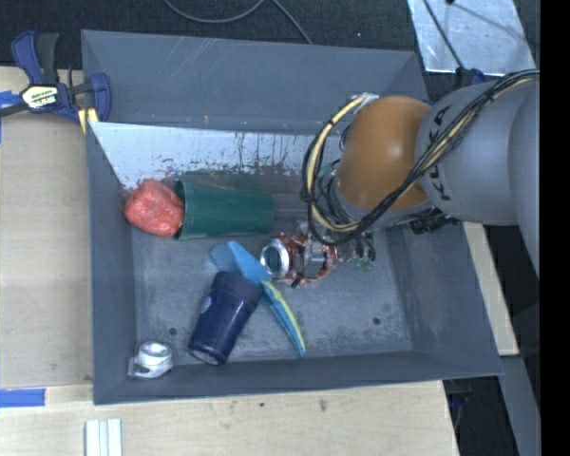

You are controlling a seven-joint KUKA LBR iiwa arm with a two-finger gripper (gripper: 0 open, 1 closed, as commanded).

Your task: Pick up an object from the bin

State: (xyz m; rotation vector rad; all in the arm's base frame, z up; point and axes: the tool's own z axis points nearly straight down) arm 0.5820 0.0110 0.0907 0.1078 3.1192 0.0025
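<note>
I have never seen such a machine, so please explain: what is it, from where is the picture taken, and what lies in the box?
This is a grey robot arm with an orange cover, reaching from the right into a grey metal bin. The camera looks down from above. In the bin lie a red lumpy ball, a dark green cylinder, a dark blue cup on its side, a light blue and yellow tool and a small silver piece. The arm's working end is low near the bin's middle, by that tool. Whether it holds anything, I cannot tell.

Light blue flat tool (285,319), lying slantwise, middle of bin (389,302)
</note>
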